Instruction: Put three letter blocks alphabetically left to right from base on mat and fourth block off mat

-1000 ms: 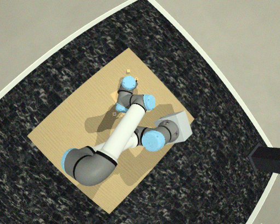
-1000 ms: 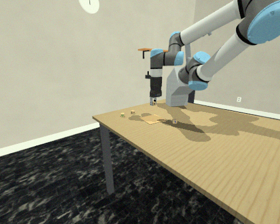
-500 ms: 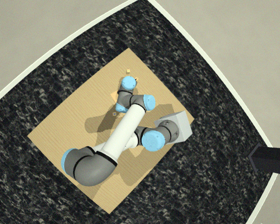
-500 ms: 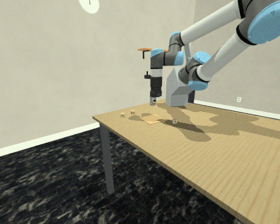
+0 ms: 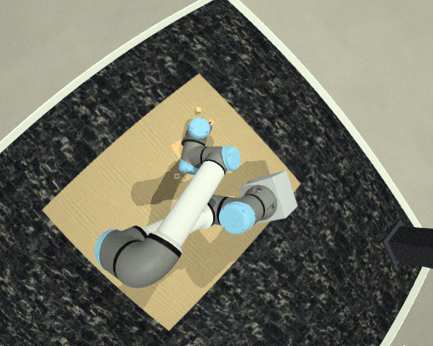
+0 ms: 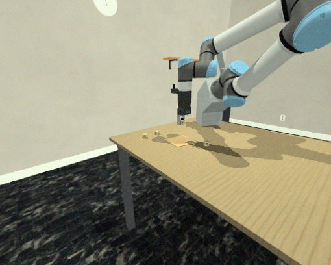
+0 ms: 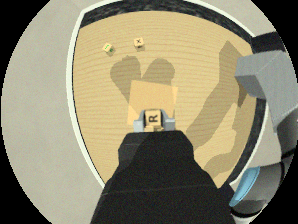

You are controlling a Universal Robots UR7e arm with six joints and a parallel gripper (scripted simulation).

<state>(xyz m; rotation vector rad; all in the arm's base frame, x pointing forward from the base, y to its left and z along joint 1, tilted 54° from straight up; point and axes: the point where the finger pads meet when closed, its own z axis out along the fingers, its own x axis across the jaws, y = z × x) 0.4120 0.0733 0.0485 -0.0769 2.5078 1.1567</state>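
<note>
My gripper (image 6: 181, 122) (image 7: 152, 114) is shut on the R block (image 7: 153, 118) and holds it above the table, letter on top and sideways in the wrist view. The orange mat (image 5: 176, 147) (image 6: 180, 141) (image 7: 144, 93) lies flat; no block shows on its visible part. The X block (image 5: 211, 122) (image 6: 157, 132) (image 7: 139, 43) lies off the mat. Near it lies a block with green marks (image 5: 199, 109) (image 6: 145, 136) (image 7: 108, 48); its top mark is too small to read. A block with a blue mark (image 5: 177, 175) (image 6: 206, 143) lies off the mat's other side, hidden in the wrist view.
The wooden table (image 5: 92, 203) (image 6: 248, 195) (image 7: 100, 100) carries the grey robot base (image 5: 289, 195) (image 6: 209, 115). The table edge (image 6: 125, 145) runs beyond the green-marked and X blocks. The arm and its shadows cover part of the table, and the arm hides part of the mat in the top view.
</note>
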